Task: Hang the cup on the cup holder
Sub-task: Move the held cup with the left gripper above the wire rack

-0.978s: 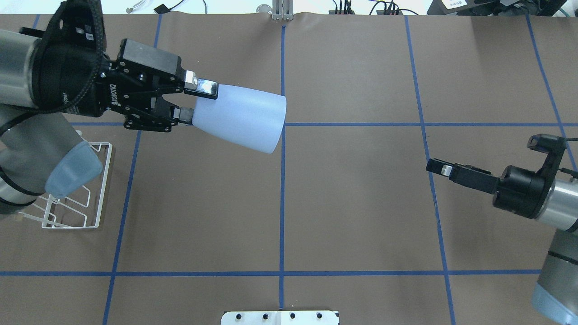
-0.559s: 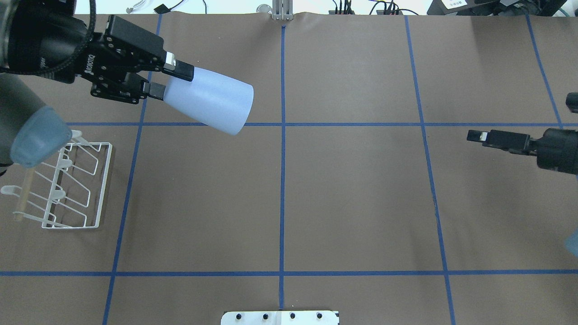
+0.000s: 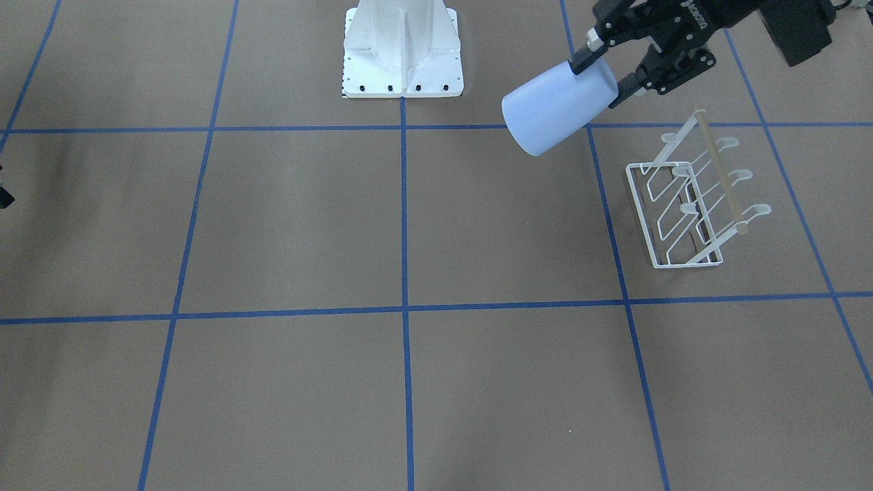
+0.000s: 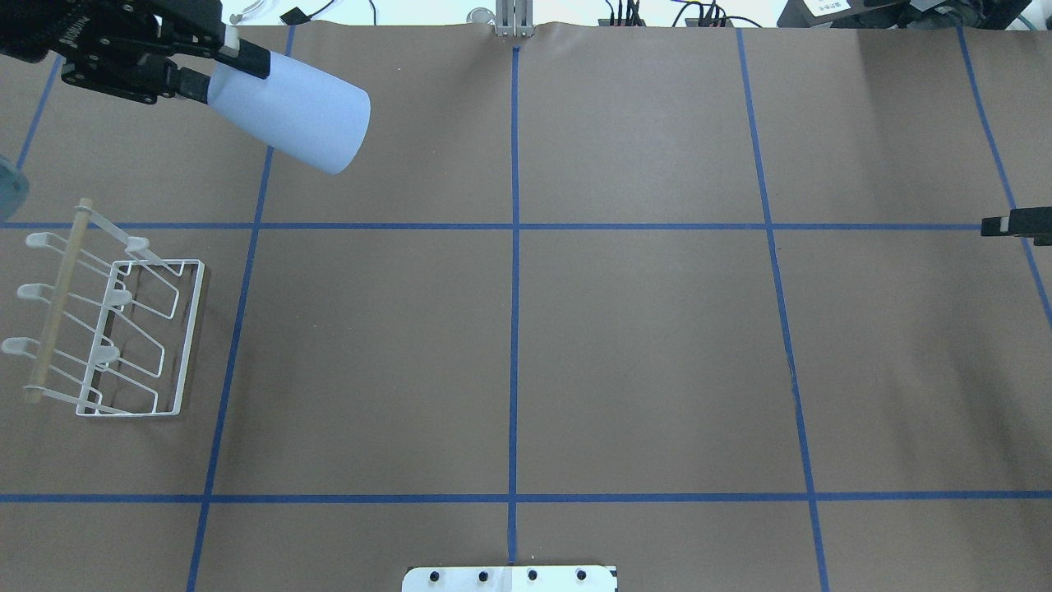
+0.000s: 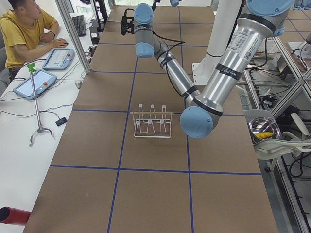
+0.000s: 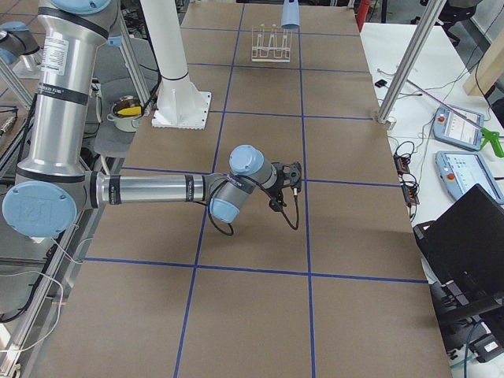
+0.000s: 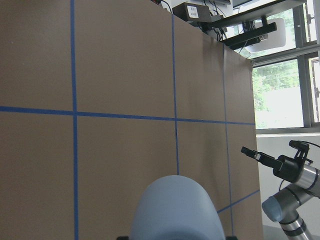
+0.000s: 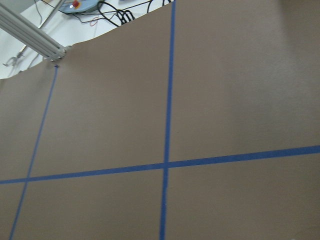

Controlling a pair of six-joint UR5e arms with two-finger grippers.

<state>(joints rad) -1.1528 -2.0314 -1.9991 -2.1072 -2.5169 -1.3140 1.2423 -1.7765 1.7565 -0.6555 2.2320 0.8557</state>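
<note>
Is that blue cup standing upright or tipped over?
Tipped. The cup lies nearly sideways in mid-air, its narrow base pinched by the left claw, its wide mouth pointing away.

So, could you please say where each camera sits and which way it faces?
Front-facing: across the table, facing the robot, looking down; left gripper holding the cup, cup holder.
Overhead: behind the robot, looking forward and down; left gripper, right gripper tip.
Exterior left: table end at robot's left, looking along it; left arm near, right arm far.
Exterior right: opposite end; right arm near.
Left wrist: looks past the cup at table and right arm.
Right wrist: sees mostly taped table.
Front-facing and overhead share the cup and cup holder.
</note>
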